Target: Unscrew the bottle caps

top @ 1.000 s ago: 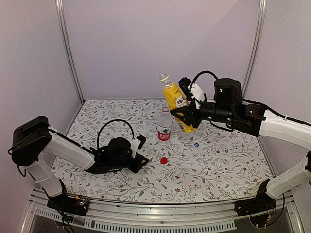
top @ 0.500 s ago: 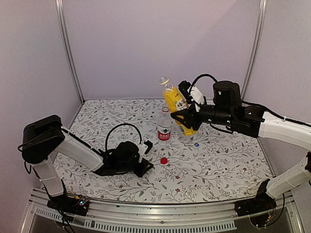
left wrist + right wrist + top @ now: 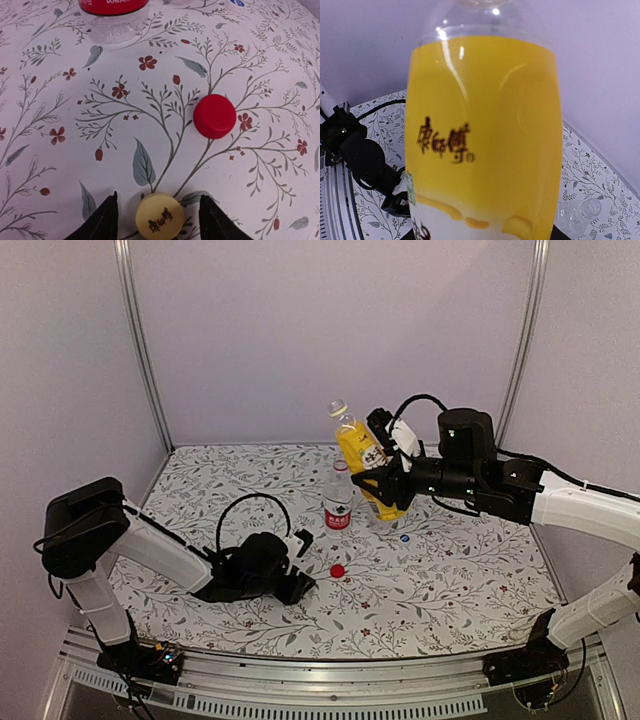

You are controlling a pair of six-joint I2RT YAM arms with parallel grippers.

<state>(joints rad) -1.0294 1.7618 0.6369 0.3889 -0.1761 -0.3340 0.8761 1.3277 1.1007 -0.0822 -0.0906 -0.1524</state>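
From above, the right gripper (image 3: 380, 483) is clamped on the yellow bottle (image 3: 362, 450), held tilted and capless over the table (image 3: 460, 580). At the left wrist, the left gripper (image 3: 157, 220) stands spread around the yellow cap (image 3: 159, 216) without touching it. The cap looks light and stiff, best pinched across its rim. At the right wrist, the bottle looks empty and light, with nothing to spill.

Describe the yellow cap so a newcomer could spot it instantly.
On the floral table, find the left gripper lying low near the front, facing the red-labelled bottle. The yellow cap sits flat between its open fingers. Unlike the plain red cap just beyond, it is pale yellow with dark printed characters.
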